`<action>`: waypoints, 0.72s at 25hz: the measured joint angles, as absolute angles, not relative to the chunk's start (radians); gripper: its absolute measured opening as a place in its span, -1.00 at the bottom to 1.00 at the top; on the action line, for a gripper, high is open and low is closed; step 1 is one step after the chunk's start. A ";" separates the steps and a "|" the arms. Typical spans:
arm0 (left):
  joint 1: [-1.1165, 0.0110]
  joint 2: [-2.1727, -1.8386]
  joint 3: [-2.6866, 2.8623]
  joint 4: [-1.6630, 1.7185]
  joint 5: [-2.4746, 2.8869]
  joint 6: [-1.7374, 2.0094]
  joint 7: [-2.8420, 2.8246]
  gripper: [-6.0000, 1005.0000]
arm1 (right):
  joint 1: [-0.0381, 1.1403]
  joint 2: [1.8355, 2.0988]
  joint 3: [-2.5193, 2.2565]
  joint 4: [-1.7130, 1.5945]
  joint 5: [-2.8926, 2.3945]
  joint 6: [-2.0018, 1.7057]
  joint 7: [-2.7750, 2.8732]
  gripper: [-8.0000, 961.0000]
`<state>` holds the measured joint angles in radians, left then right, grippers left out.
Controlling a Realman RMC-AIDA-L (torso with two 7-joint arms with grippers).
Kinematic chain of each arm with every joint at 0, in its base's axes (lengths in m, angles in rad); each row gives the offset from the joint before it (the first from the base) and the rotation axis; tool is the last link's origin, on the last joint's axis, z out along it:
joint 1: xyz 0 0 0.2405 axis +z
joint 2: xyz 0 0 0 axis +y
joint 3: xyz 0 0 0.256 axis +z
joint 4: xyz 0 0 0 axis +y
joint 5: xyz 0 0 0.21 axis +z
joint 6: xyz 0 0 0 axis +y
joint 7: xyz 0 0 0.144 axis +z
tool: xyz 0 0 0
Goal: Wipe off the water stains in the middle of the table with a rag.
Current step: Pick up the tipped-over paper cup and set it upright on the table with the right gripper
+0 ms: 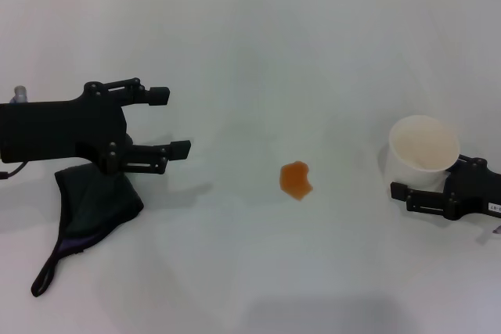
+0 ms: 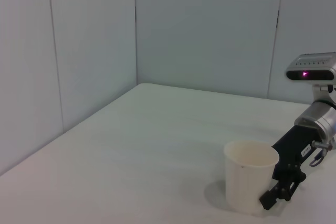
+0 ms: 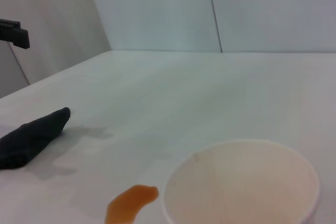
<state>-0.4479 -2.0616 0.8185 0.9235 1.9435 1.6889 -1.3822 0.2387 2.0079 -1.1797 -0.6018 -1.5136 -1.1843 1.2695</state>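
Note:
The water stains (image 1: 296,180) are one small orange-amber blotch in the middle of the white table (image 1: 250,44), also low in the right wrist view as the blotch (image 3: 128,203). The black rag (image 1: 94,202) lies crumpled at the left, its loop strap trailing toward the front edge; the rag (image 3: 31,137) shows in the right wrist view too. My left gripper (image 1: 171,123) is open just above and beyond the rag, pointing toward the stain and holding nothing. My right gripper (image 1: 438,193) sits at the right, against the white paper cup (image 1: 423,150).
The paper cup (image 2: 251,182) stands upright right of the stain, with the right gripper (image 2: 281,190) at its side. It looks empty in the right wrist view, where the cup (image 3: 241,182) fills the near corner. Grey wall panels rise behind the table's far edge.

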 joint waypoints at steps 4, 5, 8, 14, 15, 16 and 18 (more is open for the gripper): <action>-0.448 -2.062 0.818 0.924 1.943 1.689 -1.380 0.75 | 0.234 2.008 -1.180 -0.601 -1.514 -1.184 1.268 0.81; -0.448 -2.062 0.818 0.924 1.943 1.689 -1.380 0.75 | 0.232 2.008 -1.180 -0.601 -1.514 -1.185 1.268 0.81; -0.448 -2.062 0.817 0.924 1.943 1.689 -1.380 0.75 | 0.228 2.008 -1.180 -0.601 -1.514 -1.187 1.268 0.81; -0.448 -2.062 0.817 0.923 1.943 1.688 -1.379 0.75 | 0.205 2.005 -1.172 -0.621 -1.525 -1.219 1.275 0.81; -0.448 -2.062 0.817 0.923 1.943 1.688 -1.379 0.75 | 0.200 2.004 -1.172 -0.628 -1.533 -1.226 1.279 0.81; -0.448 -2.062 0.817 0.923 1.943 1.688 -1.379 0.75 | 0.193 2.004 -1.172 -0.636 -1.537 -1.233 1.283 0.81; -0.448 -2.061 0.818 0.923 1.943 1.687 -1.379 0.75 | 0.183 2.003 -1.172 -0.652 -1.551 -1.244 1.291 0.81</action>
